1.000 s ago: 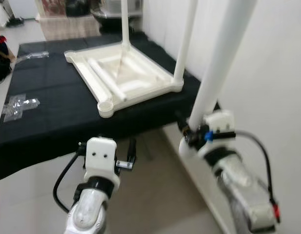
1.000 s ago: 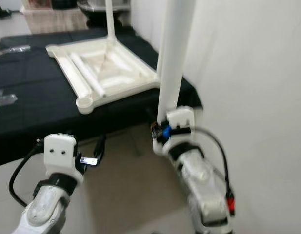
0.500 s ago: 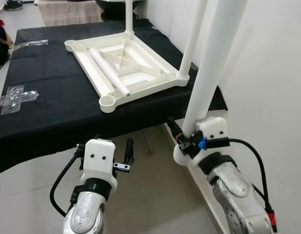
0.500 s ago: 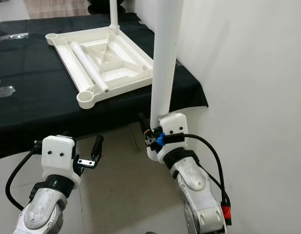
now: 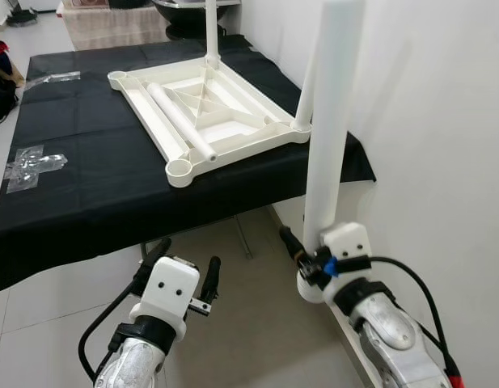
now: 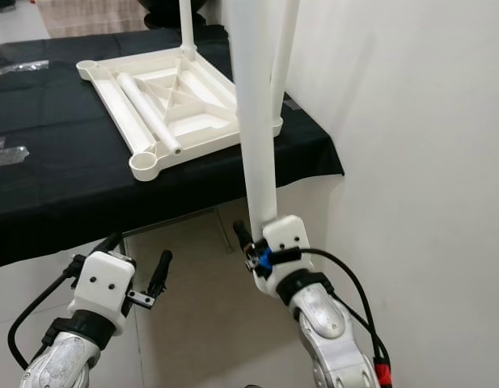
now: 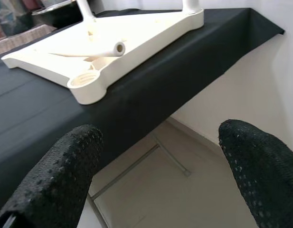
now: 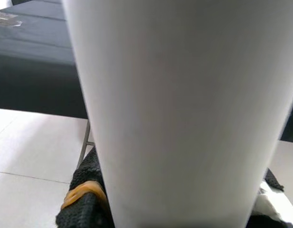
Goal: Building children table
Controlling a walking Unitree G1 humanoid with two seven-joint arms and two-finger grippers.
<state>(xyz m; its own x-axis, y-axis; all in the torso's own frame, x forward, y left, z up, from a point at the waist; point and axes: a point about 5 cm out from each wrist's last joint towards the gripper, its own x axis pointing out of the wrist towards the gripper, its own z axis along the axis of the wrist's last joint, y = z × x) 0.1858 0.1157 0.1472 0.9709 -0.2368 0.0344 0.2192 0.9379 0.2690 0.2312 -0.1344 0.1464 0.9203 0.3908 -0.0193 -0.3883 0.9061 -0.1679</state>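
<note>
The white children's table top (image 5: 233,121) lies upside down on a black-clothed table (image 5: 87,194). Two white legs stand screwed in, one at its far corner (image 5: 210,32) and one at its right corner (image 5: 307,89). A loose leg (image 5: 180,121) lies across the underside. The near corner socket (image 5: 179,171) is empty. My right gripper (image 5: 304,257) is shut on another white leg (image 5: 330,137), held upright in front of the table's right edge; this leg (image 8: 179,109) looms large in the right wrist view. My left gripper (image 5: 184,265) hangs open below the table's front edge, holding nothing.
A white wall (image 5: 443,121) stands close on the right. Clear tape strips (image 5: 31,162) lie on the cloth at the left. Tiled floor (image 5: 249,323) runs under the table, with a metal frame bar (image 7: 137,164) beneath.
My right gripper has sunk lower with the leg. My left gripper has dropped a little. The view has shifted slightly.
</note>
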